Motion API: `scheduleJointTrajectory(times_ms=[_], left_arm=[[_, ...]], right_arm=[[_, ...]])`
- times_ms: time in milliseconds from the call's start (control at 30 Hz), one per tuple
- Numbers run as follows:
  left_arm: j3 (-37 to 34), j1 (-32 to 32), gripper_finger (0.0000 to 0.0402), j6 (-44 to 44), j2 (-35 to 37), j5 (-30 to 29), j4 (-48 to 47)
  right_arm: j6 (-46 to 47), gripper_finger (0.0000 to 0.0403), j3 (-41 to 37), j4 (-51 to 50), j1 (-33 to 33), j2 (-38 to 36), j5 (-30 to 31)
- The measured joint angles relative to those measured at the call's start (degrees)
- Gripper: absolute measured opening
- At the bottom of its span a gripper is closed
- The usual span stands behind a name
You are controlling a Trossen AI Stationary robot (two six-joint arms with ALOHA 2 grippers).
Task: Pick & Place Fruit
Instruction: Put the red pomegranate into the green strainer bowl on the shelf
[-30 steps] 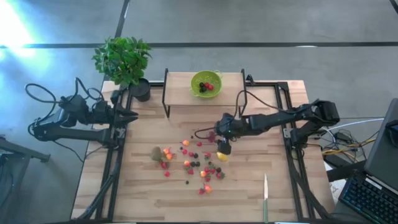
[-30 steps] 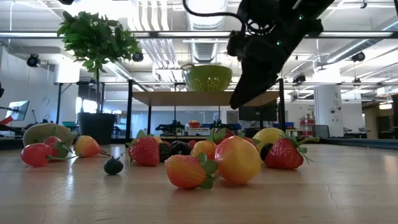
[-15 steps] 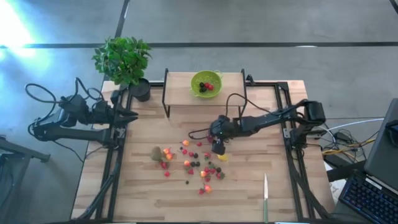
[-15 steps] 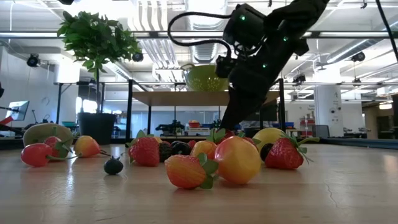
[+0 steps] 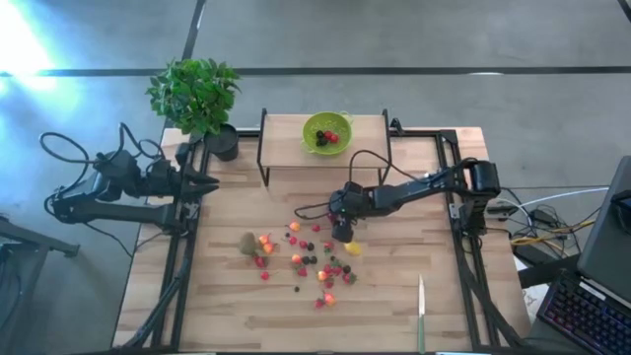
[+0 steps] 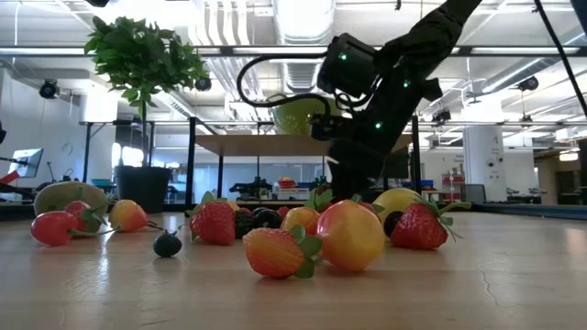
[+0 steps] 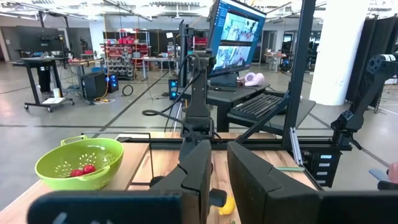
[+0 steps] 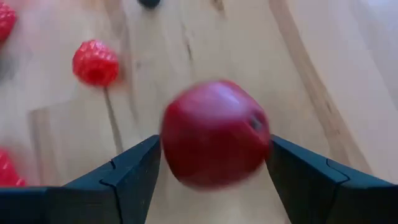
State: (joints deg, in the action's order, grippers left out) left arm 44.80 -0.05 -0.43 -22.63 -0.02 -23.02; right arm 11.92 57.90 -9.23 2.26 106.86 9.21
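Lying nearest the low camera on the pale wooden table [image 6: 514, 284], a red-orange toy strawberry [image 6: 275, 252] touches a round yellow-orange peach-like fruit [image 6: 349, 236], with a small dark berry [image 6: 167, 244] off to one side. Just behind them runs the rest of the scattered toy fruit [image 5: 311, 260]: more red strawberries, dark berries, a yellow lemon-shaped piece [image 6: 397, 200] and, at the far end of the row, the fuzzy brown kiwi [image 6: 66, 195].

At the back right edge of this scatter the right gripper [image 8: 211, 163] is lowered close to the table, its two dark fingers [image 8: 127, 177] set wide on either side of a round, glossy red apple-like fruit [image 8: 215, 133] that fills the gap between them; whether the pads press it I cannot tell.

Farther back, a lime-green round colander bowl [image 5: 326, 132] stands on a raised wooden shelf [image 5: 286, 138] holding a few red and dark fruits. A green-handled knife [image 5: 421, 314] lies by the table's near edge. The left gripper [image 5: 202, 183] waits at the table's left edge beside a potted green plant [image 5: 195, 94], fingers [image 7: 198, 168] drawn nearly together, holding nothing.
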Motion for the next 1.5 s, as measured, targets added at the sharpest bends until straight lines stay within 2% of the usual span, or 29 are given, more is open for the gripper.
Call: scheduleJointTrajectory(times_ms=[467, 733, 1133, 1500], left_arm=[[0.0, 0.0, 0.0062, 0.0, 0.0, 0.0, 0.0], [0.0, 0.1, 0.0062, 0.0, 0.0, 0.0, 0.0], [0.0, 0.0, 0.0062, 0.0, 0.0, 0.0, 0.0], [0.0, 0.0, 0.0062, 0.0, 0.0, 0.0, 0.0]], right_arm=[[0.6, 0.0307, 0.5, 1.2, 0.9, -0.1, 0.0], [0.1, 0.0279, 0.3, 1.2, 1.4, -0.1, 0.3], [0.1, 0.0201, 0.3, 1.1, 1.4, -0.1, -0.2], [0.1, 0.0199, 0.6, 0.9, 1.4, -0.2, -3.7]])
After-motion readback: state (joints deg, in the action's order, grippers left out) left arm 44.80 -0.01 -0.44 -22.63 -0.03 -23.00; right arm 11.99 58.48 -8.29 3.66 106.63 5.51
